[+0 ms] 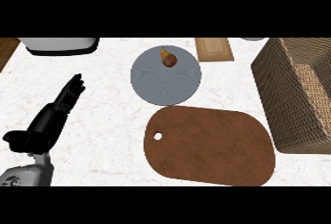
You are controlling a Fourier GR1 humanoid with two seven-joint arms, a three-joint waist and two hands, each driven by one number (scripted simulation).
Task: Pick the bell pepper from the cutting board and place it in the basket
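- We see the left hand [59, 107] at the left side, resting on the white counter [110, 131] with its fingers straight and close together, holding nothing.
- To its right lies the brown board [210, 146], and its top is bare.
- Just behind the board is a grey plate [166, 83] with a pear [168, 57] on its far part.
- The basket [294, 96] stands at the right, beside the board.
- We cannot find the pepper; what is inside the basket we cannot tell.
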